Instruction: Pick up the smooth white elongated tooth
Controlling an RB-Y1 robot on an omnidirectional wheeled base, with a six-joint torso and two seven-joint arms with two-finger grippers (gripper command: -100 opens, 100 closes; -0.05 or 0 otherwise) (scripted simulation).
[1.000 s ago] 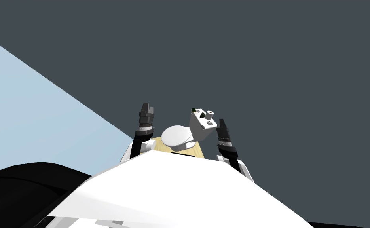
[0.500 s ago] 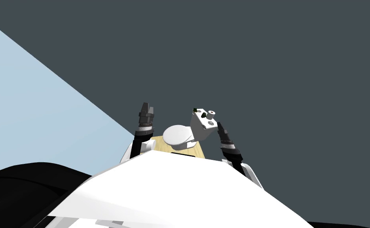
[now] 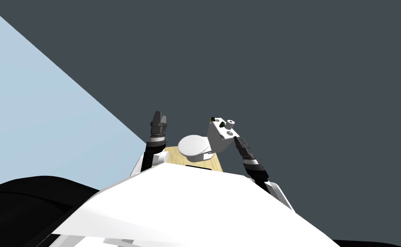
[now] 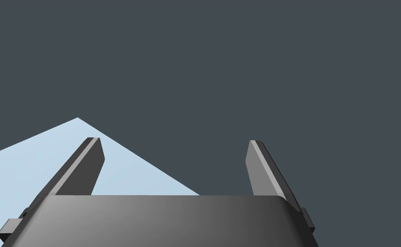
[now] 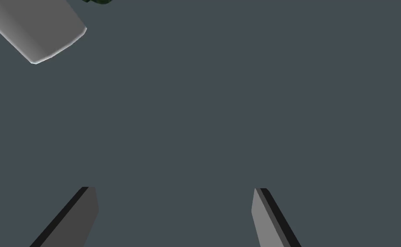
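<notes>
Tooth: a small white stub (image 3: 228,123) is seen standing on top of the toilet tank (image 3: 219,138), near its 1 o'clock corner. It is judged to be the tooth, though it is too small for its shape to be confirmed.
Neighbour: a dark green bit (image 3: 212,118) is set at the stub's 10 o'clock, close beside it and in the way of a side grasp.
Right gripper (image 3: 237,138): it is held at the tank's 5 o'clock with its blades spread and empty. The tank's corner is seen off the blades' line, so the stub is not yet lined up.
Left gripper (image 3: 158,115): it is parked at 9 o'clock of the toilet lid (image 3: 193,145), its blades spread and empty, probably to be kept out of the way.
Stage: approach is judged; nothing is grasped.
Next: the right blades would need to be brought up onto the stub.
</notes>
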